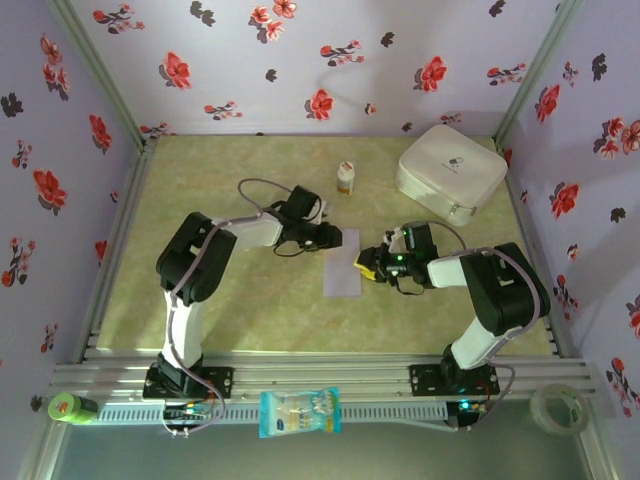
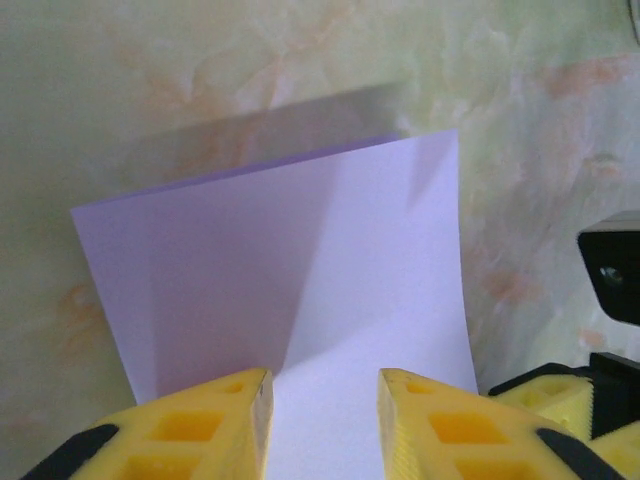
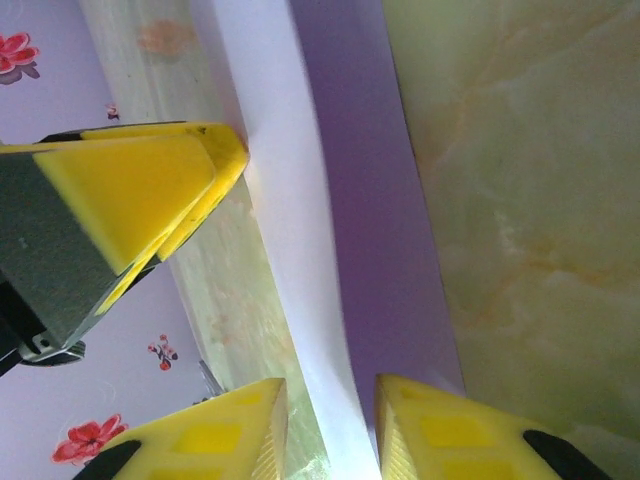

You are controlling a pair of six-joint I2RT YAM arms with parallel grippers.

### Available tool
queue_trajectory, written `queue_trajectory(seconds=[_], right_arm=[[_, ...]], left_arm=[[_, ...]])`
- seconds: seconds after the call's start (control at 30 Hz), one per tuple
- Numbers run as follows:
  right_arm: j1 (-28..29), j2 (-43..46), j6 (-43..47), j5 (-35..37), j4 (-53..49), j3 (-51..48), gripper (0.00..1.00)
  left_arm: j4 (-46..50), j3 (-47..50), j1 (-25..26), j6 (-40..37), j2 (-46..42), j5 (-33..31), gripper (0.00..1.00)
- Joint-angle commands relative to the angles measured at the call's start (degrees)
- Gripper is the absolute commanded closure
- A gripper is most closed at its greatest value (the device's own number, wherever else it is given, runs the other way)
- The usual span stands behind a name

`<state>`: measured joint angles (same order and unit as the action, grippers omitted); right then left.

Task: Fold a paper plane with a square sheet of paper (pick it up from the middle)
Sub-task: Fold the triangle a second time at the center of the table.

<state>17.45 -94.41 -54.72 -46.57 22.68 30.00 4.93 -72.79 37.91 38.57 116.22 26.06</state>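
Marbling in pale green and cream covers the bench, which is boxed in by lilac walls printed with red and dark flowers. A slotted metal rail runs along its near edge.

The square sheet of paper lies near the middle of the bench, pale lavender and unmarked. From above it shows as a rectangle longer than it is wide, its long sides running near to far. In the left wrist view the paper lies mostly flat, with its right edge curling upward and a soft diagonal shadow across it. In the right wrist view the paper reads as a bright band beside a darker purple one.

The left fingers sit at the sheet's far left corner. Seen close, the left fingers stand apart and released, with bare paper showing in the gap. The right fingers meet the sheet's right edge. Seen close, the right fingers are parted too, the paper's edge running through the gap without being clenched.

A small white bottle stands beyond the sheet toward the far edge, apart from it. A white rounded case sits in the far right corner, well apart from the sheet. A blue-white snack packet lies against the rail. A green object is at the near left corner and a roll of tape at the near right.
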Motion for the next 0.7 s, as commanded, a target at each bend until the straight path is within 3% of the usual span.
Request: queue_trajectory(seconds=[0.0,0.4,0.67], right_arm=[[-0.44,-0.81,-1.08,-1.63,2.13,0.17,0.72],[0.33,-3.76,-1.16,-2.21,3.67,1.11,0.72],[1.02,-4.34,-1.78,-2.14,4.74,1.11,0.76]], left_arm=[[-1.18,2.37,-0.38,-0.12,-3.39,-0.55,0.66],[-9.26,13.00,1.06,1.77,-11.86,-1.08,0.65],[-10.07,16.35,3.90,2.73,-12.23,-0.63,0.80]])
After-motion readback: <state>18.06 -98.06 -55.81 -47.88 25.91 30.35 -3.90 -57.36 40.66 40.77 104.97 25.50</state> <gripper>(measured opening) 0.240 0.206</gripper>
